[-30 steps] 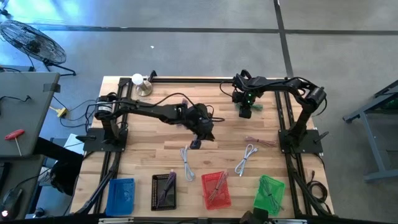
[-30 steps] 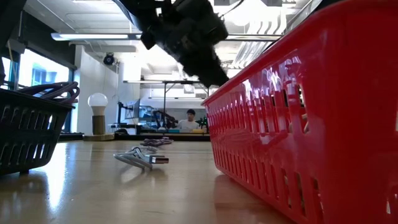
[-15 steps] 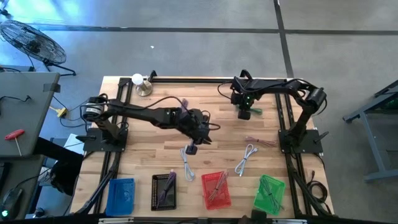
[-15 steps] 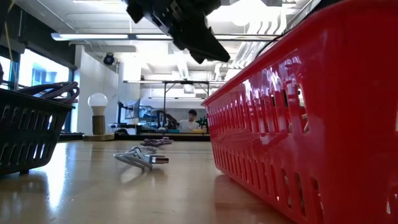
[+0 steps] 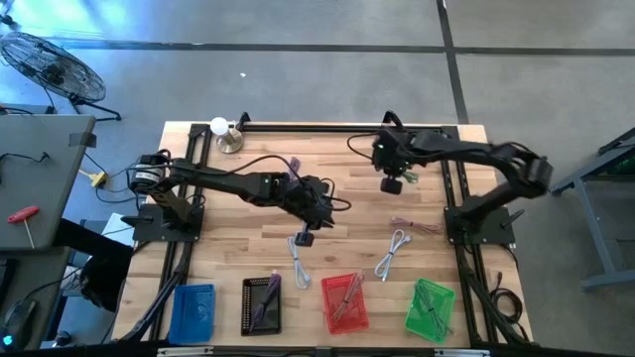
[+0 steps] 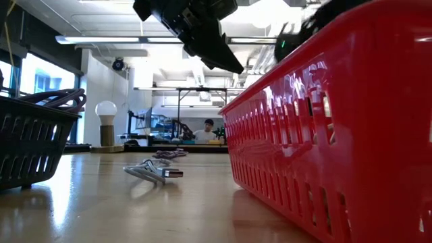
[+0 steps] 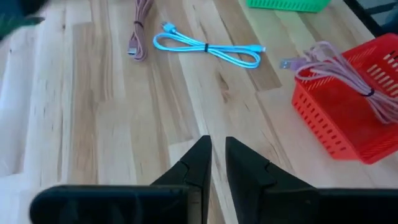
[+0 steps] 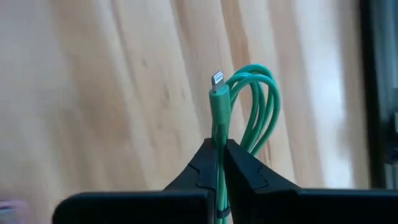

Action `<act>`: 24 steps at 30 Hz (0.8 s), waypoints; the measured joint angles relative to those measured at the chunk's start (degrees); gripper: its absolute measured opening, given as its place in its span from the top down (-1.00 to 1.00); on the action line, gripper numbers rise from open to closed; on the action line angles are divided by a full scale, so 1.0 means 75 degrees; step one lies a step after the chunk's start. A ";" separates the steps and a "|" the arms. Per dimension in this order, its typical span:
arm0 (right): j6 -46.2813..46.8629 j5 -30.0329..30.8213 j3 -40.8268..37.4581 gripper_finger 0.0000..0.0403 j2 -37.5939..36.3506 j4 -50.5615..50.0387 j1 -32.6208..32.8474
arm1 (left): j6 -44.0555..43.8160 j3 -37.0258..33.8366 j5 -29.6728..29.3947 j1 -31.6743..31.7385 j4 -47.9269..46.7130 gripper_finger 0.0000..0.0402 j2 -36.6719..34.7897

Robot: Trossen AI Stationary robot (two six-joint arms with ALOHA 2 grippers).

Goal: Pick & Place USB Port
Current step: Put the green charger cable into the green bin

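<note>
My right gripper (image 8: 219,144) hangs over the table's far right part (image 5: 394,183), shut on a coiled green USB cable (image 8: 255,106) whose silver plug (image 8: 217,79) sticks up past the fingers. My left gripper (image 7: 217,149) hovers over the table's middle (image 5: 304,238), shut but for a thin slit, with nothing between its fingers. A white cable (image 5: 298,260) lies just in front of it on the wood. A second white cable (image 5: 394,253) and a pink one (image 5: 415,226) lie on the right half. My right gripper pinches the green cable between its two fingers on the strand just below the plug (image 8: 218,127). The fingers come from above, slanting down. The coil stands out beyond the fingertips, lifted clear of the wood.
Along the near edge stand a blue basket (image 5: 193,309), a black one (image 5: 262,302), a red one (image 5: 344,300) with a pink cable in it, and a green one (image 5: 431,307). A bulb lamp (image 5: 220,129) sits at the far left. Black frame rails run along both sides.
My right gripper has risen from the far right of the table with the green cable, which is now lifted clear, and shows at the top of the low view. My left gripper has risen a little and drifted toward the near edge.
</note>
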 joint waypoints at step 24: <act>0.9058 0.3126 0.0206 1.00 -0.3678 -0.0323 0.8328 | -0.1179 0.0000 -0.1069 -0.2090 -0.0422 0.78 0.0003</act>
